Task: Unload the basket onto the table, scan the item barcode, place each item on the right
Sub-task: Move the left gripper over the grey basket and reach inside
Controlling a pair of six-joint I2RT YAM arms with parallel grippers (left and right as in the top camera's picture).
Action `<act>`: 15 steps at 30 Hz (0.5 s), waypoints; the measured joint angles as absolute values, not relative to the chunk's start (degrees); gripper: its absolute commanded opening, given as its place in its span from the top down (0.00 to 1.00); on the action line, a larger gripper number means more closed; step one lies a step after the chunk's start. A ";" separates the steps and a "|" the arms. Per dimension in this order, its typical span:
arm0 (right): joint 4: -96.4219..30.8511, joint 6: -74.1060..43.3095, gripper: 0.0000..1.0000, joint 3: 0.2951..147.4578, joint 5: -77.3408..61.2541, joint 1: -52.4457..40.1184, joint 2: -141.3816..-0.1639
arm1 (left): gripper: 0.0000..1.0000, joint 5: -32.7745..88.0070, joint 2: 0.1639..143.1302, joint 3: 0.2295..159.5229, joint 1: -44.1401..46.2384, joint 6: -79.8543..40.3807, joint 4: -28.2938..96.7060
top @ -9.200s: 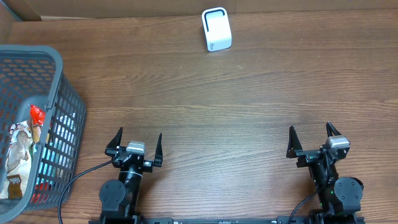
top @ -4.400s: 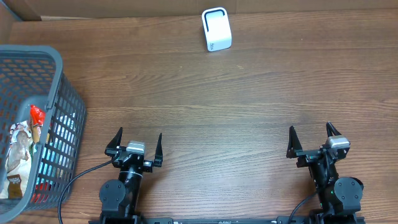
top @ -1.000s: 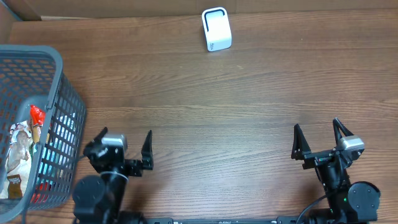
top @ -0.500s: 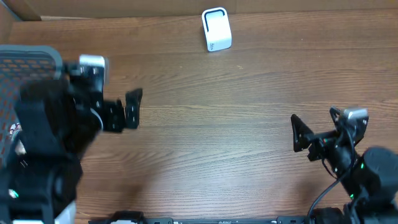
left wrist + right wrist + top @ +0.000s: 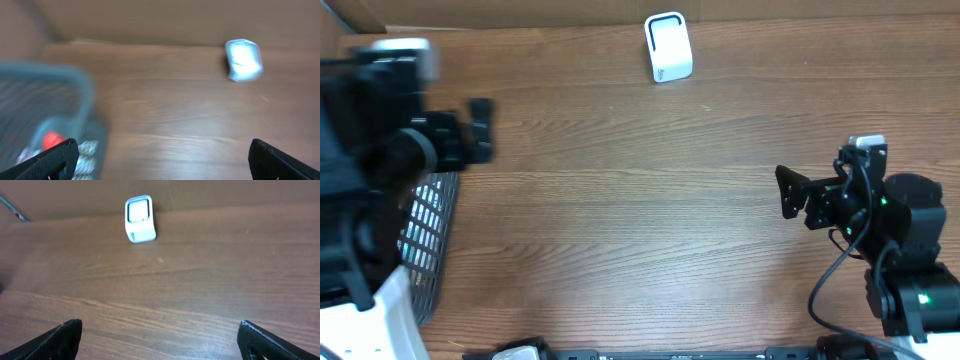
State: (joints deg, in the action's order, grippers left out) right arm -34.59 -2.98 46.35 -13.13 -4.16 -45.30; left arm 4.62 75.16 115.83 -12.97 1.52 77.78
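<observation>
While my left gripper [image 5: 167, 161] hangs over the basket [image 5: 428, 232] at nine o'clock, fingers spread wide and empty, the item [image 5: 50, 141] to scan lies down inside it, showing only as a red blur. The risk, I judge, is a blind plunge: I could clip the rim, or pinch more than one thing at once. My right gripper [image 5: 162, 341], at four o'clock, is spread apart too and holds nothing. The scanner [image 5: 668, 47] stands at twelve o'clock, well apart from both, and a barcode turned away from it would not read.
</observation>
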 measured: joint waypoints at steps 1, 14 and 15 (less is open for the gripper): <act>-34.59 -2.98 0.00 46.35 -13.23 -4.16 -46.09 | 0.00 4.29 75.37 116.03 -16.71 1.13 77.58; -34.57 -2.98 0.00 46.35 -13.32 -4.16 -58.61 | 0.08 7.31 79.42 114.48 -50.98 -10.37 79.75; -34.59 -2.98 0.00 46.35 -13.32 -4.16 -59.70 | 0.09 7.40 79.81 113.06 -52.45 -11.20 79.57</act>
